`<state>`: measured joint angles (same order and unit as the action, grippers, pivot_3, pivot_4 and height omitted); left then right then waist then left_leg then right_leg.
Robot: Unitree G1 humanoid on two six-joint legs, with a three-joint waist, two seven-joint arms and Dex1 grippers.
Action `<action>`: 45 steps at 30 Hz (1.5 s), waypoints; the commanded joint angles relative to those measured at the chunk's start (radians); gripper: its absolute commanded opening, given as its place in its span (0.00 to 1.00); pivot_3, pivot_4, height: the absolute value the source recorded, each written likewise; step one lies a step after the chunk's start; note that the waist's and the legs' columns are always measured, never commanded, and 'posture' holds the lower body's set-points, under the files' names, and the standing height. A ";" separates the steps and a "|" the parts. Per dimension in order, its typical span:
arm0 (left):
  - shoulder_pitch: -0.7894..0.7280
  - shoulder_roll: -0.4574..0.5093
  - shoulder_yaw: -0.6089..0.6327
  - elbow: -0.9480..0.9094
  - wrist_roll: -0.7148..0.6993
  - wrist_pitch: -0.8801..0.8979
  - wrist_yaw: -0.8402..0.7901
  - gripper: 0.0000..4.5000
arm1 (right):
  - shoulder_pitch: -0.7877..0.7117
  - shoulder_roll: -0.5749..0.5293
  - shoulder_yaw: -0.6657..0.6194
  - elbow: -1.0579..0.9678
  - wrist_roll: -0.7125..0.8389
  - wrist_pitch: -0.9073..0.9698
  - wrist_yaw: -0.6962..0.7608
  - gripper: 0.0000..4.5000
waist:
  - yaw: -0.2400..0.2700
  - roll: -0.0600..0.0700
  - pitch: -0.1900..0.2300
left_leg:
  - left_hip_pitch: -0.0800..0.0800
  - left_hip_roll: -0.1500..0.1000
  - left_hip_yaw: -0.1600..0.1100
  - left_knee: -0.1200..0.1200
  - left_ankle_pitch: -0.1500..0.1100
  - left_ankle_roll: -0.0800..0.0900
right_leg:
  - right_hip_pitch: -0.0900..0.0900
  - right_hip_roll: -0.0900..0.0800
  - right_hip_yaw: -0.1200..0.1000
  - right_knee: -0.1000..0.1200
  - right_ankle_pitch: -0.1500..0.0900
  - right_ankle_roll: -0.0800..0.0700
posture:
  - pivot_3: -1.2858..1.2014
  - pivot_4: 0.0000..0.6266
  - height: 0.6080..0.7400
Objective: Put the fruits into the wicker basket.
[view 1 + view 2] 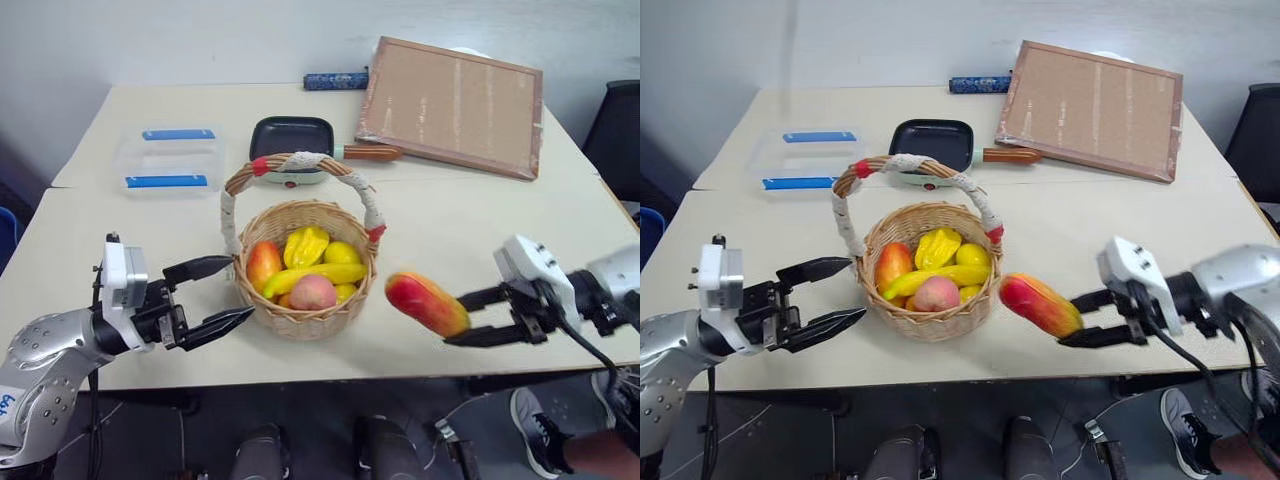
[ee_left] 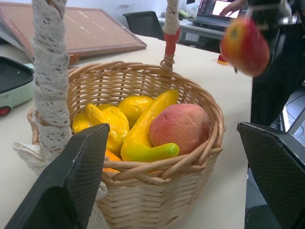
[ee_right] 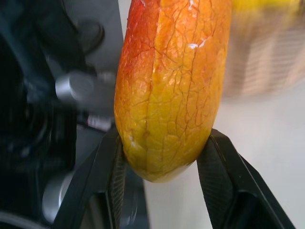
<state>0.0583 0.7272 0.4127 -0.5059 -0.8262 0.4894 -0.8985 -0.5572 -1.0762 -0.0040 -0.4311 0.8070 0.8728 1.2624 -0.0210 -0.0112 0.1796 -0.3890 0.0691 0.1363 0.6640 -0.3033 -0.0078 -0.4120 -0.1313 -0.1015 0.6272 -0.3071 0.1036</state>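
Observation:
The wicker basket (image 1: 305, 262) stands near the table's front edge, its arched handle wrapped in white cloth. Inside lie a pink peach (image 1: 313, 291), several yellow fruits and a red-orange one (image 1: 263, 263). My right gripper (image 1: 462, 318) is shut on the red-to-yellow mango (image 1: 427, 303), which hangs in the air just right of the basket rim. In the right wrist view the mango (image 3: 171, 86) sits squeezed between both fingers. My left gripper (image 1: 222, 292) stands open just left of the basket, holding nothing.
Behind the basket sit a small black pan (image 1: 291, 138) with a wooden handle, a clear plastic box with blue clips (image 1: 168, 158) at the left, a large brown board (image 1: 453, 103) at the back right and a dark blue roll (image 1: 335, 80).

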 commanded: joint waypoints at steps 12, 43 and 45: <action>0.063 -0.015 0.075 -0.021 -0.046 -0.028 -0.005 1.00 | -0.390 0.513 0.117 0.083 0.069 0.542 -0.555 0.59 | -0.007 -0.001 -0.001 | -0.003 -0.001 0.000 0.001 -0.003 0.001 | -0.002 -0.002 -0.003 0.001 0.001 0.001 | 0.52 0.24 1.00; 0.065 -0.001 0.100 -0.050 -0.060 -0.027 0.010 1.00 | -0.370 0.568 0.100 0.836 -0.363 -0.707 0.217 0.99 | -0.013 -0.001 0.000 | 0.000 0.003 0.012 0.000 -0.003 -0.001 | -0.002 0.001 -0.004 0.002 0.002 0.002 | 0.52 0.24 1.00; 0.067 -0.002 0.097 -0.055 -0.062 -0.025 0.012 1.00 | -0.408 0.581 0.119 0.877 -0.356 -0.669 0.280 0.91 | -0.011 -0.001 0.000 | -0.001 0.003 0.012 0.000 -0.004 0.000 | -0.002 0.001 -0.004 0.002 0.002 0.003 | 0.52 0.24 1.00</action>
<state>0.1235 0.7211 0.5002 -0.5357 -0.8656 0.4673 -0.8872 -0.9328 -0.4921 0.1183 0.4372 0.4392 0.1952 1.4866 -0.0322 -0.0119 0.1801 -0.3899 0.0717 0.1486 0.6643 -0.3072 -0.0076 -0.4134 -0.1307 -0.1061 0.6290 -0.3048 0.1067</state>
